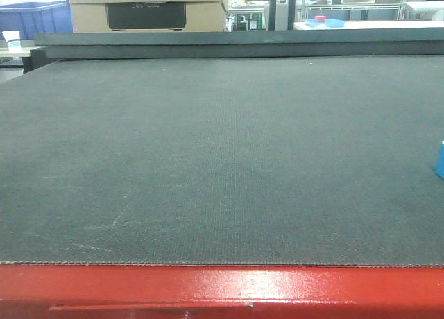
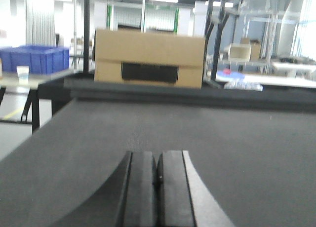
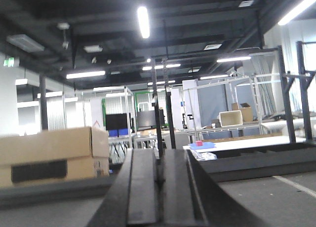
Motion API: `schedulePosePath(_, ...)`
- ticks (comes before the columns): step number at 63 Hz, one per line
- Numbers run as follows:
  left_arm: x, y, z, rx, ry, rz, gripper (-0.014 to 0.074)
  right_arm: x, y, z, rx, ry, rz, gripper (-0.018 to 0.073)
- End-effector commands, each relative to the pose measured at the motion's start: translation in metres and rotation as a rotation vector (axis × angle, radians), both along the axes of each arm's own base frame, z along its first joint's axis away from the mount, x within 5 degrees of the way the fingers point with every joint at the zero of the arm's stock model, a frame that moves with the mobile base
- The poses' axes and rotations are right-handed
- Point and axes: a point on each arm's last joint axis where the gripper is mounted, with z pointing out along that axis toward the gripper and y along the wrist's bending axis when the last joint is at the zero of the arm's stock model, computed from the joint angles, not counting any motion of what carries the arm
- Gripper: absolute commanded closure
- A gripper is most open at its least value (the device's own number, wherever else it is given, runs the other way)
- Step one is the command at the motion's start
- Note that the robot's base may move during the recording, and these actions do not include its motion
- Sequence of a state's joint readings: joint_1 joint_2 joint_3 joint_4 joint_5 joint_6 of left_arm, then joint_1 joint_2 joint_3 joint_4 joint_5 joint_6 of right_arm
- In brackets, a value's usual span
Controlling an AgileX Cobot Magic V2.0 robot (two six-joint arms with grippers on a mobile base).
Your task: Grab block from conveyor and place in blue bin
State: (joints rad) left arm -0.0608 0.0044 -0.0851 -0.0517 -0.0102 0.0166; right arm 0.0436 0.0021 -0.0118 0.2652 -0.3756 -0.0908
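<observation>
The conveyor belt (image 1: 208,159) fills the front view, with its red frame (image 1: 222,288) along the near edge. A sliver of the light-blue block (image 1: 440,159) shows at the belt's far right edge, mostly cut off by the frame. A blue bin (image 1: 33,17) stands beyond the belt's far left corner and shows again as the blue bin (image 2: 34,59) in the left wrist view. My left gripper (image 2: 157,155) hangs low over the belt (image 2: 98,138), shut and holding nothing. My right gripper (image 3: 159,153) is also shut and holds nothing, pointing level toward the room. Neither gripper shows in the front view.
A cardboard box (image 1: 146,8) sits behind the belt's far end; it shows as the cardboard box (image 2: 148,58) and the cardboard box (image 3: 49,155) in the wrist views. A paper cup (image 1: 12,39) stands on a side table at far left. A white table (image 3: 247,143) lies at far right.
</observation>
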Motion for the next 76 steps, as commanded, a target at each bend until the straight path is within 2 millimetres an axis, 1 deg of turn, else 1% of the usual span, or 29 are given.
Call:
schedulePosePath(1, -0.007, 0.0, 0.024, 0.005, -0.055, -0.004, 0.0707, -0.006, -0.003, 0.019, 0.073, -0.076, 0.0, 0.0721)
schedulePosePath(5, -0.012, 0.0, 0.04, 0.033, -0.081, 0.002, 0.0707, -0.01, -0.002, 0.031, 0.07, -0.088, 0.011, 0.0721)
schedulePosePath(13, -0.014, 0.001, 0.073, 0.137, -0.123, 0.034, 0.0707, -0.017, -0.002, 0.058, 0.067, -0.14, 0.017, 0.0721)
schedulePosePath(17, -0.009, 0.001, 0.088, 0.154, -0.111, 0.04, 0.0707, -0.016, -0.002, 0.07, 0.065, -0.144, 0.018, 0.0721)
schedulePosePath(21, -0.005, 0.001, 0.108, 0.154, -0.092, 0.042, 0.0707, -0.015, -0.001, 0.085, 0.055, -0.131, 0.024, 0.0721)
schedulePosePath(27, 0.008, 0.001, 0.131, 0.157, -0.037, 0.043, 0.0707, -0.009, 0.003, 0.103, 0.024, -0.045, 0.052, 0.0721)
schedulePosePath(28, 0.01, 0.001, 0.134, 0.157, -0.023, 0.044, 0.0707, -0.009, 0.004, 0.108, 0.013, -0.038, 0.055, 0.0721)
schedulePosePath(29, 0.012, 0.001, 0.14, 0.157, -0.024, 0.045, 0.0707, -0.008, 0.004, 0.111, -0.005, -0.021, 0.056, 0.0721)
schedulePosePath(32, 0.019, 0.001, 0.148, 0.159, 0.012, 0.045, 0.0707, -0.004, 0.007, 0.119, -0.062, 0.038, 0.059, 0.0721)
schedulePosePath(36, 0.03, 0.0, 0.164, 0.16, 0.052, 0.047, 0.0707, -0.001, 0.01, 0.131, -0.143, 0.118, 0.056, 0.0721)
schedulePosePath(40, 0.042, 0.0, 0.171, 0.164, 0.111, 0.048, 0.0707, 0.005, 0.011, 0.141, -0.198, 0.198, 0.052, 0.0721)
schedulePosePath(43, 0.053, 0.0, 0.18, 0.167, 0.151, 0.05, 0.0707, 0.008, 0.011, 0.149, -0.215, 0.246, 0.058, 0.0721)
schedulePosePath(51, 0.084, -0.002, 0.189, 0.171, 0.27, 0.048, 0.0707, 0.025, 0.014, 0.162, -0.22, 0.359, 0.084, 0.0721)
schedulePosePath(56, 0.104, -0.003, 0.188, 0.164, 0.376, 0.041, 0.0707, 0.039, 0.015, 0.163, -0.226, 0.468, 0.106, 0.0721)
schedulePosePath(60, 0.12, -0.003, 0.181, 0.169, 0.512, 0.041, 0.0707, 0.051, 0.017, 0.161, -0.225, 0.588, 0.134, 0.0721)
schedulePosePath(67, 0.142, -0.004, 0.166, 0.173, 0.681, 0.035, 0.0707, 0.072, 0.02, 0.156, -0.202, 0.799, 0.178, 0.0721)
schedulePosePath(76, 0.158, -0.009, 0.154, 0.127, 0.745, 0.001, 0.0707, 0.098, 0.023, 0.142, -0.2, 1.071, 0.225, 0.0721)
